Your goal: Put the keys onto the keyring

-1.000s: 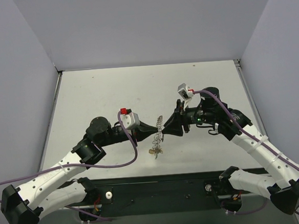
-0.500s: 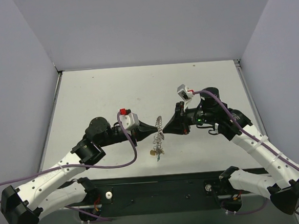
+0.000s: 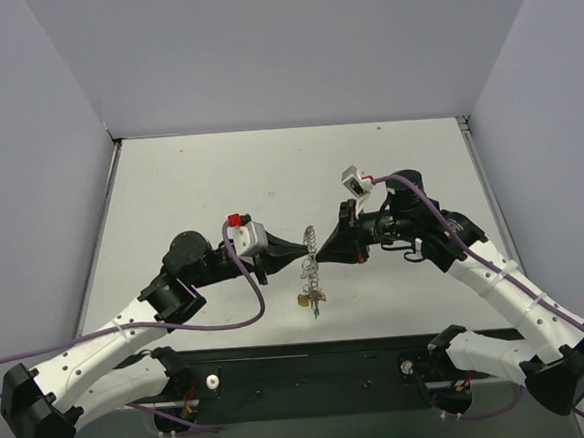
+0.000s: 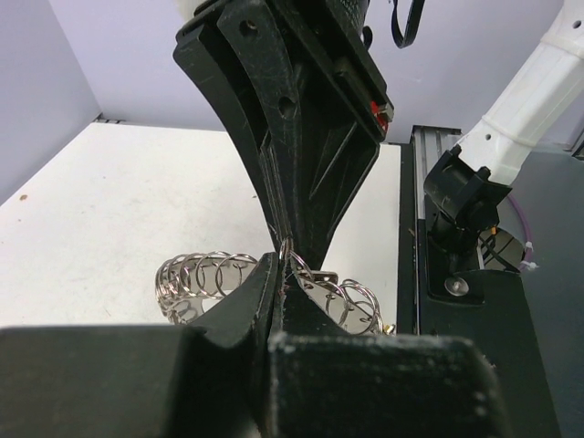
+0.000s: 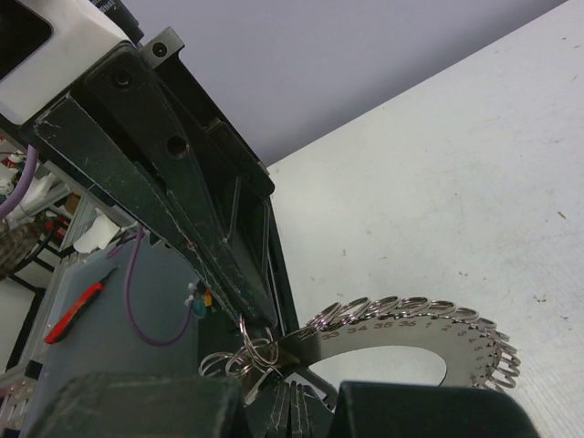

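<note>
The keyring (image 3: 310, 263) is a flat silvery ring edged with many small wire loops. It is held in the air between both grippers, above the table. My left gripper (image 3: 304, 246) is shut on its rim; the left wrist view shows the jaws closed on it (image 4: 285, 265), with loops (image 4: 205, 278) on either side. My right gripper (image 3: 320, 245) is shut on the same ring from the other side (image 5: 292, 401), and the numbered ring (image 5: 411, 333) curves away from it. A small cluster of keys (image 3: 311, 298) hangs below the ring. One piece is gold-coloured; the head colours of the rest are too small to tell.
The white table (image 3: 219, 184) is walled on three sides. The black base rail (image 3: 303, 374) with both arm mounts runs along the near edge. Purple cables (image 3: 248, 302) loop off each wrist. The two grippers' fingertips nearly touch tip to tip.
Both grippers have stayed in almost the same place with the ring still between them. The hanging keys have swung a little to the right.
</note>
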Tool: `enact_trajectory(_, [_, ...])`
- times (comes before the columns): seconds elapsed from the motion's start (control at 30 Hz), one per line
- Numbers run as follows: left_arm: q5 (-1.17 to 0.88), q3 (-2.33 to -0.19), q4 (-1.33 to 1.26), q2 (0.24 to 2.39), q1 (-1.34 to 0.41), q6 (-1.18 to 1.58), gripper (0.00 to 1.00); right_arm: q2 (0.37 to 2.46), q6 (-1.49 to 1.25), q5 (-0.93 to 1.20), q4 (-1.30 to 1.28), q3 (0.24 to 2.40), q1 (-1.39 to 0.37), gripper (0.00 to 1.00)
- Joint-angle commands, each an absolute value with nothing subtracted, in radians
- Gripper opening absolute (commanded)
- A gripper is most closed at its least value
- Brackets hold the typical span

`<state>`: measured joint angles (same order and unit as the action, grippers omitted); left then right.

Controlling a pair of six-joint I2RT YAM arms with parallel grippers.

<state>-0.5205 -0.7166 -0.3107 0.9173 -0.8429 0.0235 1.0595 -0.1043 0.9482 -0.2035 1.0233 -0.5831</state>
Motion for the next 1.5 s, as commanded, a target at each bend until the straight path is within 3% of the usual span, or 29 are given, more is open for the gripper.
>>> enact_trajectory(0.0, [-0.537, -0.73, -0.468, 0.902, -0.844, 0.046, 0.0, 1.068, -0.089, 0.985, -0.163, 1.019, -0.581, 0.0])
enact_trajectory(0.3, [-0.545, -0.729, -0.476, 0.905, -0.844, 0.049, 0.0, 0.988, -0.052, 0.951, -0.17, 1.002, -0.551, 0.01])
enact_trajectory(0.43, [-0.54, -0.724, -0.465, 0.899, -0.842, 0.041, 0.0, 0.907, -0.009, 0.913, -0.17, 0.982, -0.515, 0.29])
enact_trajectory(0.53, [-0.541, -0.723, -0.462, 0.894, -0.842, 0.04, 0.0, 0.856, -0.003, 0.911, -0.158, 0.969, -0.505, 0.44])
enact_trajectory(0.67, [-0.546, -0.724, -0.463, 0.897, -0.842, 0.041, 0.0, 0.819, 0.0, 1.009, -0.078, 0.942, -0.505, 0.56])
enact_trajectory(0.83, [-0.545, -0.722, -0.469, 0.9, -0.844, 0.044, 0.0, 0.815, -0.064, 1.094, 0.04, 0.894, -0.511, 0.62])
enact_trajectory(1.03, [-0.545, -0.724, -0.471, 0.905, -0.842, 0.048, 0.0, 0.833, 0.018, 0.919, -0.055, 0.9, -0.61, 0.71])
enact_trajectory(1.2, [-0.545, -0.727, -0.466, 0.905, -0.844, 0.051, 0.0, 0.856, 0.025, 0.802, -0.046, 0.899, -0.65, 0.71])
enact_trajectory(1.47, [-0.54, -0.726, -0.46, 0.904, -0.844, 0.051, 0.0, 0.902, 0.006, 0.762, -0.023, 0.914, -0.658, 0.52])
